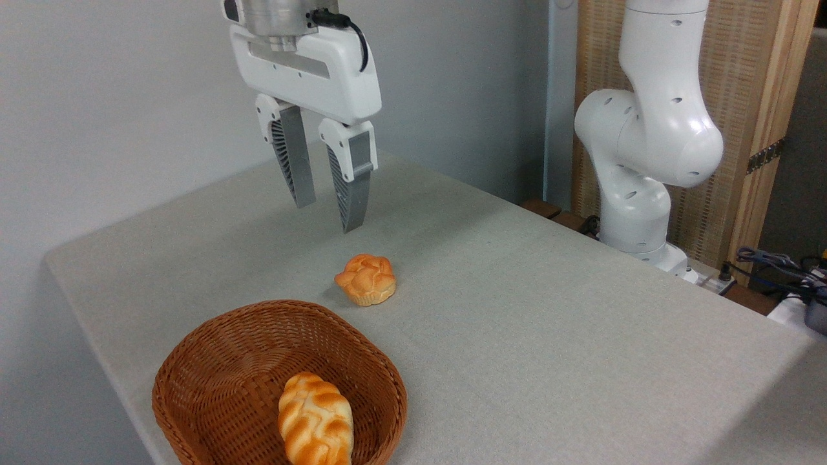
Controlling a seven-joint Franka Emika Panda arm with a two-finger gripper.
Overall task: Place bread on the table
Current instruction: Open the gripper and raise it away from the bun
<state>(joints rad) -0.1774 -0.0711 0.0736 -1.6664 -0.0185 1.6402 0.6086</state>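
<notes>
The bread [366,279], a small round orange-golden bun with a knotted top, rests on the grey-beige table [517,310] just beyond the wicker basket. My gripper [328,215] hangs in the air above and slightly left of the bun, well clear of it. Its two grey ribbed fingers [294,158] stand apart, open, with nothing between them.
A brown woven wicker basket [213,361] sits at the table's near left, holding a longer braided loaf [315,420]. The arm's white base [646,148] rises at the right, past the table's far edge. Cables [775,265] lie at far right.
</notes>
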